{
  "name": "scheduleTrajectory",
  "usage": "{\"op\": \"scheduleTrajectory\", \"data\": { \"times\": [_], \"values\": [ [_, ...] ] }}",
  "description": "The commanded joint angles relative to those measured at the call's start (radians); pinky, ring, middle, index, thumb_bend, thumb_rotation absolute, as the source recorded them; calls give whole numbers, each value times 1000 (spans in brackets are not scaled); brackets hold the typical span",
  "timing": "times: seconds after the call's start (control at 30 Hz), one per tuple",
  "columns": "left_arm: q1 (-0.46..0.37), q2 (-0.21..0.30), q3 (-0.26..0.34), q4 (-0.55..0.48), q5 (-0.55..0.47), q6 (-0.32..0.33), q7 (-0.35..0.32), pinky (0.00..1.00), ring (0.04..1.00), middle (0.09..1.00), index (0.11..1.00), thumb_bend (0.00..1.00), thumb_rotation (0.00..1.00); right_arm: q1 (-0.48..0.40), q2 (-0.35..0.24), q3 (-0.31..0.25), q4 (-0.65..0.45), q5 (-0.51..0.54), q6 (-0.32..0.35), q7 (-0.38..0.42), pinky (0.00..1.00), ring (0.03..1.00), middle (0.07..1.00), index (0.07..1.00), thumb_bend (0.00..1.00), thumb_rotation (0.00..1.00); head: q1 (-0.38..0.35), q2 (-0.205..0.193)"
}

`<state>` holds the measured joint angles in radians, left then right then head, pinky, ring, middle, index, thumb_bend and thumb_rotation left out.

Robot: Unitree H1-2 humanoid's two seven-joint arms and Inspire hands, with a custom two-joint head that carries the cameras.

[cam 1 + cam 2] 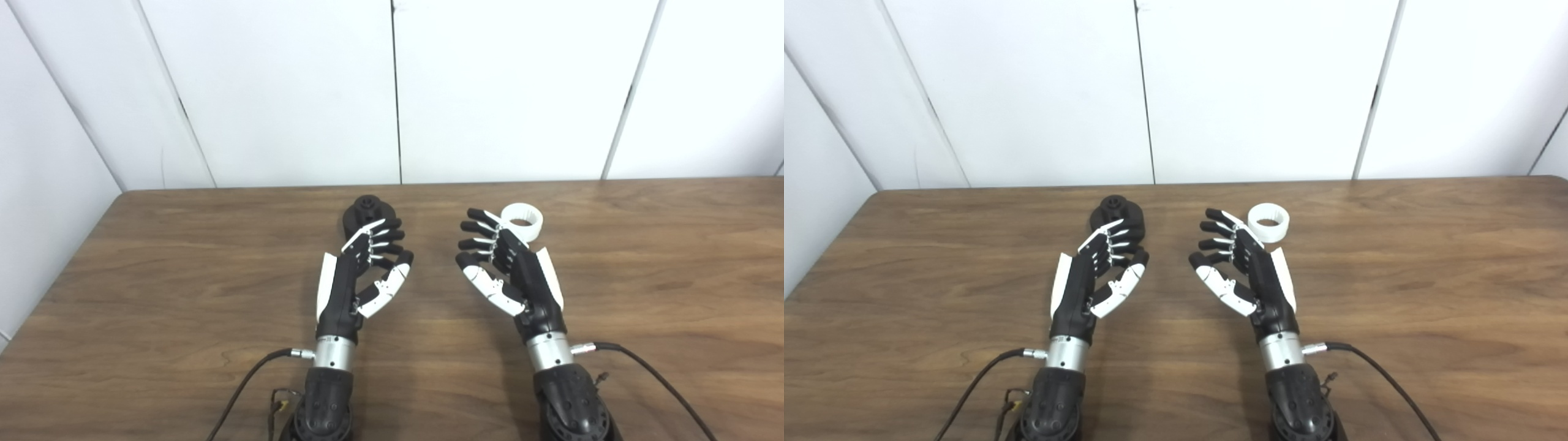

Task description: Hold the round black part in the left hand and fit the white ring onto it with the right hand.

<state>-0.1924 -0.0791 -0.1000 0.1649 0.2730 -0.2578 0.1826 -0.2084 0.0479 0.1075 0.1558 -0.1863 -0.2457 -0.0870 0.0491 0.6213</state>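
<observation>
White ring (1268, 222) lies just beyond right hand (1244, 269) fingers (1216, 229)

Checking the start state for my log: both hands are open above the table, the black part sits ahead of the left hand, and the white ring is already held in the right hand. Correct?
Not quite. The right hand holds nothing: the white ring lies on the table just beyond its fingertips, as the right eye view shows. The rest is right: the left hand is open, with the black part ahead of it.

No readable text, labels, brands or numbers anywhere: none on the hands, the parts, the table (184, 257) or the wall (275, 92).
</observation>
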Motion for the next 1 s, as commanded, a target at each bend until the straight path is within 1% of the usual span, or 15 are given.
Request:
{"op": "scheduleTrajectory", "data": {
  "times": [0.0, 0.27, 0.47, 0.6, 0.63, 0.7, 0.77, 0.83, 0.9, 0.97],
  "values": [
    [-38, 1, -4, -18, 10, -30, 4, 549, 643, 718, 734, 436, 355, 53, -25, 1, 33, -32, -13, -8, 586, 679, 769, 808, 585, 444, 0, 1],
    [-35, 2, -2, -23, -1, -24, -3, 547, 644, 716, 729, 442, 341, 58, -23, 1, 27, -32, -10, -9, 591, 685, 770, 806, 578, 422, -3, 3],
    [-34, 8, -2, -26, -3, -26, -8, 538, 640, 717, 730, 449, 360, 57, -19, 2, 32, -31, -13, -12, 593, 687, 772, 807, 574, 389, -2, 2],
    [-36, 10, 3, -27, -14, -32, -9, 528, 631, 712, 724, 446, 317, 56, -19, 1, 37, -27, -20, -12, 589, 681, 770, 806, 569, 362, -2, 3],
    [-37, 13, 6, -29, -13, -33, -8, 524, 630, 711, 719, 446, 288, 56, -19, 1, 36, -25, -20, -11, 592, 684, 771, 807, 566, 356, -2, 3],
    [-37, 30, 9, -44, -1, -21, -13, 530, 642, 719, 714, 452, 282, 57, -18, 2, 33, -23, -18, -10, 590, 686, 771, 806, 564, 352, -6, 4],
    [-39, 66, 11, -66, 17, -11, -30, 534, 648, 722, 713, 445, 293, 58, -18, 0, 30, -23, -14, -10, 592, 687, 772, 807, 570, 367, -6, 4],
    [-40, 89, 16, -80, 25, -3, -41, 535, 649, 724, 713, 445, 307, 58, -19, -1, 28, -22, -10, -10, 595, 687, 773, 808, 572, 377, -4, 4],
    [-42, 112, 25, -101, 28, 19, -51, 540, 658, 732, 714, 465, 333, 57, -21, -3, 25, -22, -5, -9, 597, 687, 774, 809, 568, 380, -3, 4],
    [-44, 138, 34, -130, 34, 49, -64, 547, 671, 742, 716, 486, 335, 56, -24, -5, 24, -21, -1, -7, 596, 686, 773, 810, 565, 378, 0, 4]
  ]
}}
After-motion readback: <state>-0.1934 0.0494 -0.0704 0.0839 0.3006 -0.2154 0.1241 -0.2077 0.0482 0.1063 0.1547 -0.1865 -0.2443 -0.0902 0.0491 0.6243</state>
